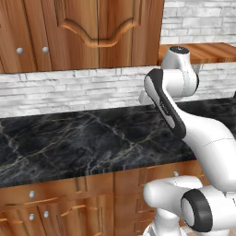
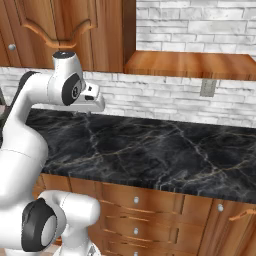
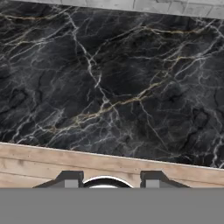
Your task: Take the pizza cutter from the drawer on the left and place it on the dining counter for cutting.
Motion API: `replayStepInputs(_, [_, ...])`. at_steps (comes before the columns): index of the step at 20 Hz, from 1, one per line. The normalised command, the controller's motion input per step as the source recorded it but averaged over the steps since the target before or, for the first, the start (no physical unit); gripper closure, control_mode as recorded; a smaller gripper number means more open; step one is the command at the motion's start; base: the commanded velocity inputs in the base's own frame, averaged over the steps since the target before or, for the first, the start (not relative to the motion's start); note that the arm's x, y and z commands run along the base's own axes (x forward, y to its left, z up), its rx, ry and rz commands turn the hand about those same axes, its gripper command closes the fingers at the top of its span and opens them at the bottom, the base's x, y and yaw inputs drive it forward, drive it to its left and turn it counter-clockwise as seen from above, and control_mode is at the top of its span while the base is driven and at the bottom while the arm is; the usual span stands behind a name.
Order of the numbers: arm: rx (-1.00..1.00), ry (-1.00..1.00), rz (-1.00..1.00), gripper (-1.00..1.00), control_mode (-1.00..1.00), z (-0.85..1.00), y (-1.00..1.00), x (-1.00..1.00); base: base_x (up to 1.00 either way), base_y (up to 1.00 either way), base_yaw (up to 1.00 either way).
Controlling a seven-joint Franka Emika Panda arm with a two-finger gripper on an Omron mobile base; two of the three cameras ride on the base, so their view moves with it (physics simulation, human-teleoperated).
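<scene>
We face the narrow black counter (image 1: 83,143) under white brick, its front edge running just ahead of our gripper (image 3: 105,181). Between the wide-open fingertips a rim shows, which is part of our own base, so taking the pizza cutter (image 3: 105,180) from the drawer and placing it remain. The counter top offers ample room.
</scene>
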Motion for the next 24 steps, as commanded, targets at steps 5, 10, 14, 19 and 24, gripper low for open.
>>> replayStepInputs(5, [-0.01,-0.02,0.0,-1.0,-1.0,0.0,0.49,0.0,0.0,0.0,0.0])
replayStepInputs(10, [-0.08,-0.07,0.0,-1.0,-1.0,-0.14,0.95,-0.17,0.0,0.0,0.0])
replayStepInputs(14, [-0.02,-0.13,0.0,-1.0,-1.0,-0.29,0.84,-0.4,0.0,0.0,0.0])
replayStepInputs(19, [0.0,-0.13,-0.08,-1.0,-1.0,-0.23,0.76,-0.38,0.0,0.0,0.0])
replayStepInputs(24, [0.05,-0.12,-0.1,-1.0,-1.0,-0.17,0.49,-0.49,0.0,0.0,0.0])
